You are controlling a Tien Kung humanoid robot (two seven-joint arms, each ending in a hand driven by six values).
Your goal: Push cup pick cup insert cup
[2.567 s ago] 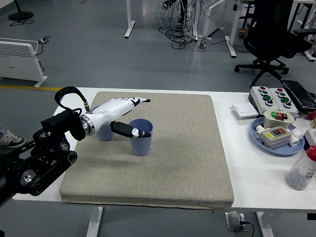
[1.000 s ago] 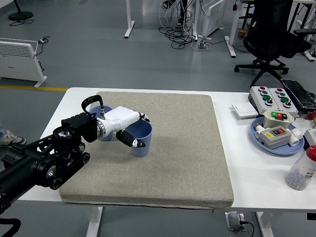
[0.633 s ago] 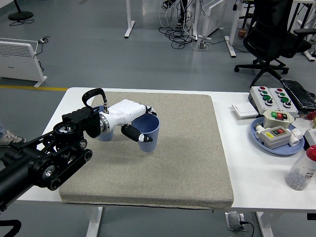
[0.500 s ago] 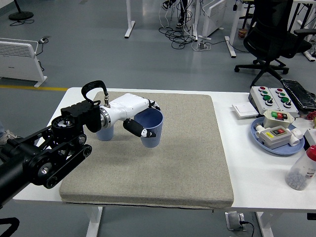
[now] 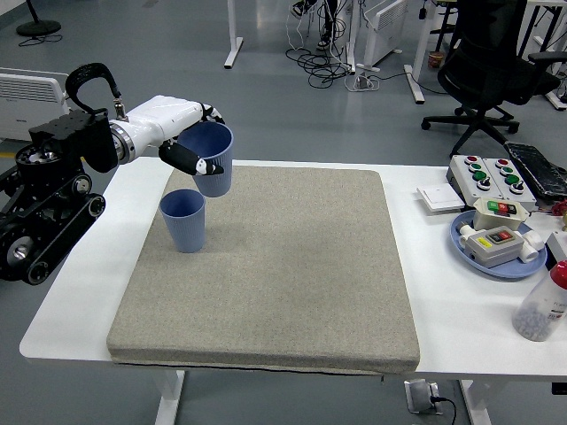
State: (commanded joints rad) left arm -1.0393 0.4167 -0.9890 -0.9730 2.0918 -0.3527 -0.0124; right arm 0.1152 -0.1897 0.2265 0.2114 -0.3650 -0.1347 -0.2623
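Observation:
My left hand [image 5: 193, 142] is white with black fingertips and comes in from the left edge. It is shut on a blue cup [image 5: 211, 160] and holds it well above the table, tilted slightly. A second blue cup [image 5: 183, 220] stands upright on the grey mat [image 5: 283, 274] below and a little left of the held cup, apart from it. The right hand is out of view.
At the right of the white table [image 5: 443, 292] lie a blue plate [image 5: 496, 252] with button boxes, a control box [image 5: 485, 177] with red and green buttons, a white switch [image 5: 440, 197] and a bottle [image 5: 543, 305]. An office chair [image 5: 496, 62] stands behind.
The hand closed on the right-hand cup, lifted it off the mat and carried it up and to the left, above the other cup. The standing cup is now uncovered.

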